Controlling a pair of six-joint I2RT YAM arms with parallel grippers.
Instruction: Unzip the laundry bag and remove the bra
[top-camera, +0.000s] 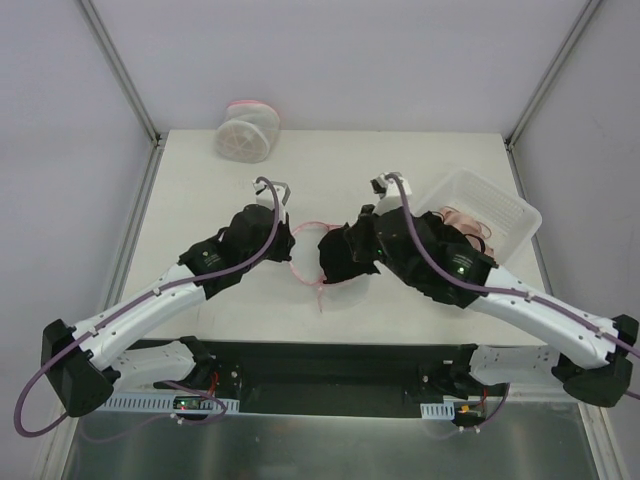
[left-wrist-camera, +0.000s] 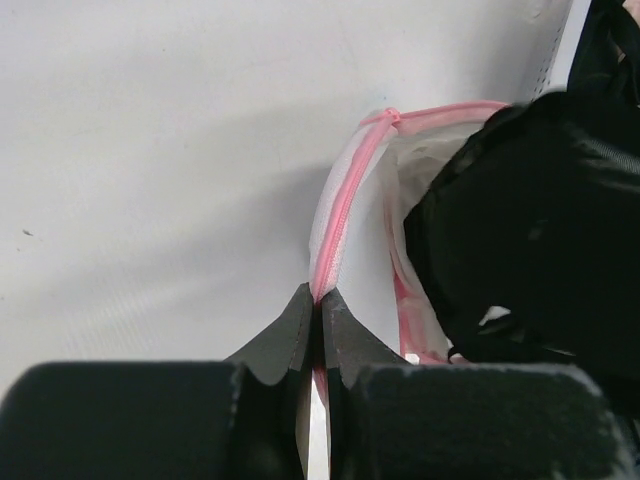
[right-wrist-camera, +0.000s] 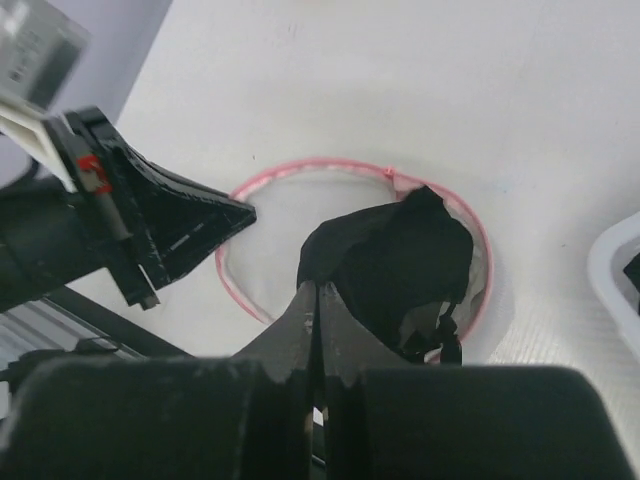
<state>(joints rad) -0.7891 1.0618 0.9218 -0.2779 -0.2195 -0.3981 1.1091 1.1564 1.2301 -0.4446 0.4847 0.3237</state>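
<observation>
Laundry bag (top-camera: 303, 250) at the middle of the desk (top-camera: 420, 160), both tools clenched.
We find the bag held up off the desk, its oval opening facing up and its long axis running left-right between the arms. A black garment (top-camera: 338, 258) bulges from it. The left tool (left-wrist-camera: 318, 305) pinches the pink zipper rim (left-wrist-camera: 345, 200). The right tool (right-wrist-camera: 318, 295) is clenched on the garment's edge.

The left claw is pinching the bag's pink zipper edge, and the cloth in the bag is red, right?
Not quite. The cloth in the bag is black, not red; the right wrist view shows it plainly. The left claw really is pinching the pink zipper edge.
</observation>
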